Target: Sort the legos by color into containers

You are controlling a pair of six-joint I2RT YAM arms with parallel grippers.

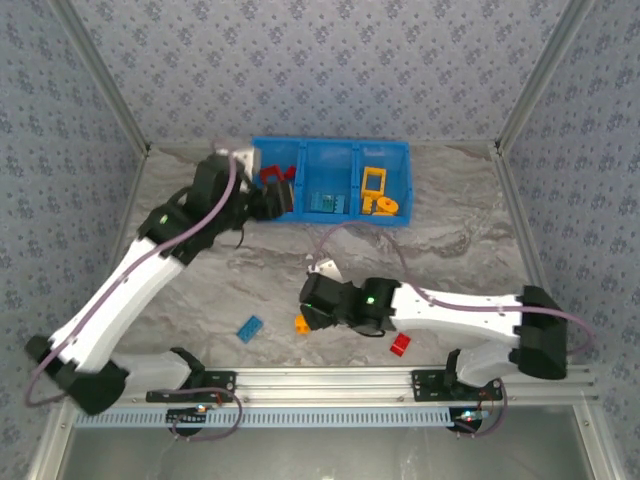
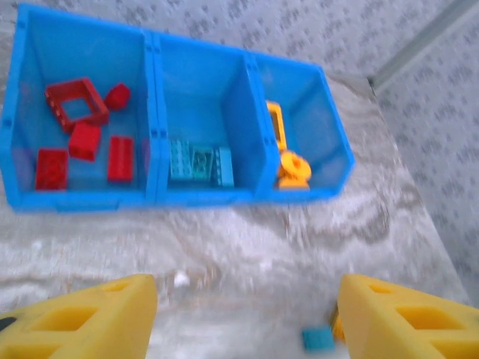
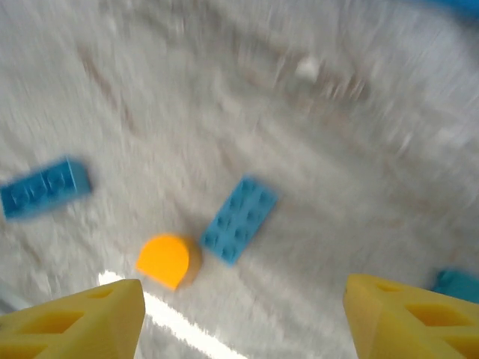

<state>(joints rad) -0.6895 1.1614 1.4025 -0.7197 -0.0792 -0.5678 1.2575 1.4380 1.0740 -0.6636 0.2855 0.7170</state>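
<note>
The left gripper (image 2: 247,299) hangs with its jaws spread wide and empty. Its arm is stretched forward to the near wall of the tray (image 2: 153,198), by the left compartment. The right gripper (image 3: 243,303) also gapes and holds nothing. Its arm is folded leftward low over the table (image 1: 450,250), above an orange brick (image 3: 168,260) and a blue brick (image 3: 239,219) lying just beside each other. A loose red brick (image 1: 400,345) lies near that arm. In the tray, the left compartment holds the red frame (image 2: 75,102) and four red bricks (image 2: 120,157). The middle one holds light blue bricks (image 2: 198,163), and the right one the yellow frame (image 2: 275,123) and an orange piece (image 2: 293,168).
</note>
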